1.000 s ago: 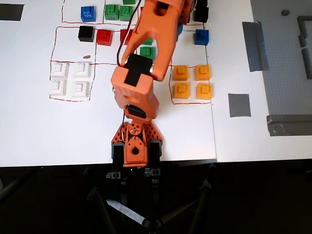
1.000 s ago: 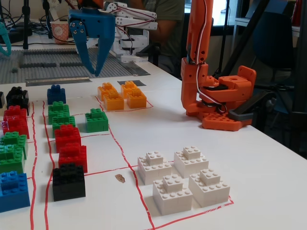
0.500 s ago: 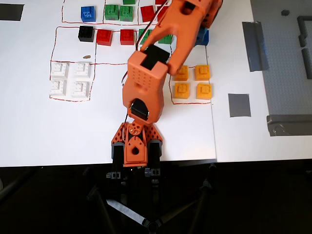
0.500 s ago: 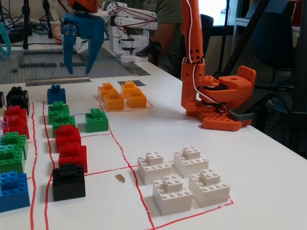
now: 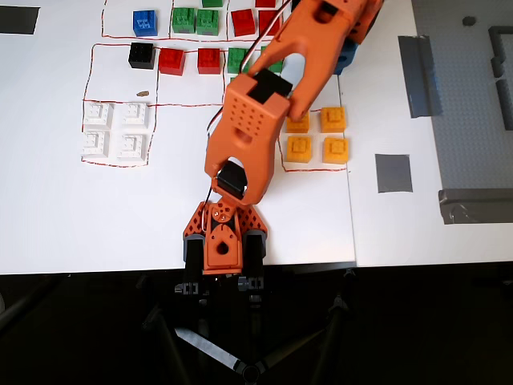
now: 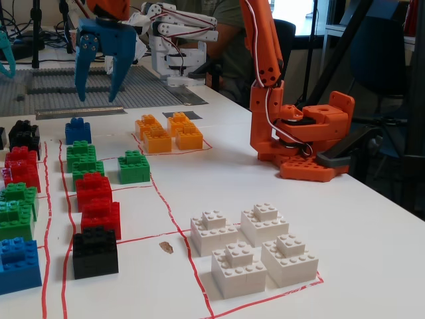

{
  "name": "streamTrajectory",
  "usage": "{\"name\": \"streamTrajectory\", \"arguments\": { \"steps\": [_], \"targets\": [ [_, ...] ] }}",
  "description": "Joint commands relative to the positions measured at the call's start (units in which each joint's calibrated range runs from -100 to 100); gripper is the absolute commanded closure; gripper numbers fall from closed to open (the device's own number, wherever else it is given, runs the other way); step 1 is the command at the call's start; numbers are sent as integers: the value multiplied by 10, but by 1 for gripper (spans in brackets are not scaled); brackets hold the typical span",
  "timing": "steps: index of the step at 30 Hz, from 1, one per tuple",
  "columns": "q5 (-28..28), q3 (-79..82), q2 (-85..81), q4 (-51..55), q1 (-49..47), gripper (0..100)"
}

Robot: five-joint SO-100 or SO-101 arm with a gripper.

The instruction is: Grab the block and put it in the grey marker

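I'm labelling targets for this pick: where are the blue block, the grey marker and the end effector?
block (image 6: 78, 130): fixed view, front face of the blue brick.
grey marker (image 5: 393, 172): overhead view, centre of the tape square.
end effector (image 6: 97, 93): fixed view, gap between the blue fingertips, above the block.

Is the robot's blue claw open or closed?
Open. In the fixed view the gripper hangs above the block with its two blue fingers spread apart, a clear gap between them and nothing held.

white table (image 6: 219, 173) carries coloured bricks (image 6: 156, 139), tape.
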Motion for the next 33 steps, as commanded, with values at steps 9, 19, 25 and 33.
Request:
{"name": "streamTrajectory", "arguments": {
  "steps": [9, 19, 25, 33],
  "targets": [
    [28, -90, 35, -45, 50, 82],
    [36, -122, 72, -64, 50, 77],
    [34, -114, 79, -67, 34, 70],
    [25, -92, 84, -83, 8, 69]
  ]
}}
